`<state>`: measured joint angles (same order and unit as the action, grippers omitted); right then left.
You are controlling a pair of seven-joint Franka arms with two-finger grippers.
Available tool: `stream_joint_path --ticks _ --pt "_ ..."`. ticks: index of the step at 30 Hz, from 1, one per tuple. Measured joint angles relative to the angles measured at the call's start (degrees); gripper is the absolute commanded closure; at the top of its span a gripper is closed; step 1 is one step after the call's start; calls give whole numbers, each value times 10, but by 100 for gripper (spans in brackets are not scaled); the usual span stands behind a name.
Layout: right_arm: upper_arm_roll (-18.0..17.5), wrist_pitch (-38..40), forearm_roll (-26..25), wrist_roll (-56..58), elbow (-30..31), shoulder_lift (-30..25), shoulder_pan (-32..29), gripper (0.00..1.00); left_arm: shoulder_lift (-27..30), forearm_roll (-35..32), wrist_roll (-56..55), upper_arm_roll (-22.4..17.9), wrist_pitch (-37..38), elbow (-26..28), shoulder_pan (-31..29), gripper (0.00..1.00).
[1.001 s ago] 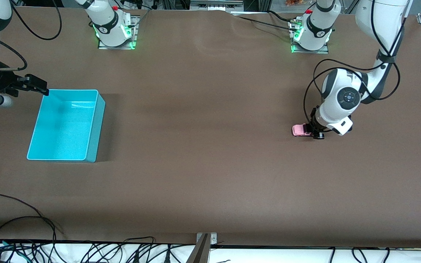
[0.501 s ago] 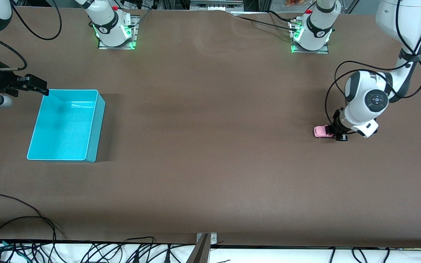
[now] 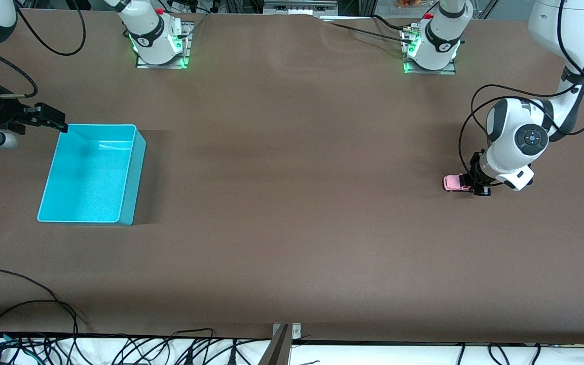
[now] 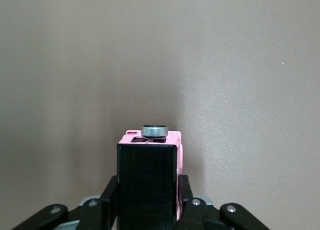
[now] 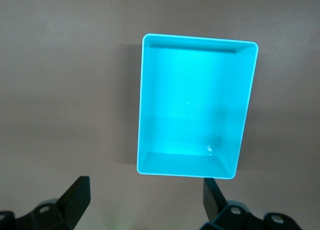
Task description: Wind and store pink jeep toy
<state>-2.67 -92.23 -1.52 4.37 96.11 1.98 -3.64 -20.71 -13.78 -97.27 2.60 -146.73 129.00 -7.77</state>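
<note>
Presently the left tool [image 3: 478, 185] pinches the pink jeep toy [image 3: 455, 182] low on the bench [image 3: 292, 228] at the left arm's end. The right tool [image 5: 145, 197] waits spread above the empty cyan bin [image 3: 132, 167]; storing remains.

Cyan bin [image 3: 89, 175], cables [image 3: 119, 347] on table [image 3: 292, 228]

I see the toy car [image 3: 455, 182] at the left arm's end of the table [image 3: 292, 228], the bin [image 3: 92, 174] at the right arm's end, well apart.
</note>
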Motion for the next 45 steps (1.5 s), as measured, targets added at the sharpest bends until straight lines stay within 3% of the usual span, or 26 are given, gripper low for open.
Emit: stream_joint_path --ticks 7,22,30,45 --pt "0 0 0 0 0 0 0 0 -4 0 0 -2 22 -24 -1 0" --pt "0 0 0 0 0 0 0 0 43 8 29 28 266 -171 -1 0" --pt "0 0 0 0 0 0 0 0 54 51 172 30 370 -277 -1 0" --pt "1 0 0 0 0 0 0 0 62 73 527 28 451 -406 -2 0"
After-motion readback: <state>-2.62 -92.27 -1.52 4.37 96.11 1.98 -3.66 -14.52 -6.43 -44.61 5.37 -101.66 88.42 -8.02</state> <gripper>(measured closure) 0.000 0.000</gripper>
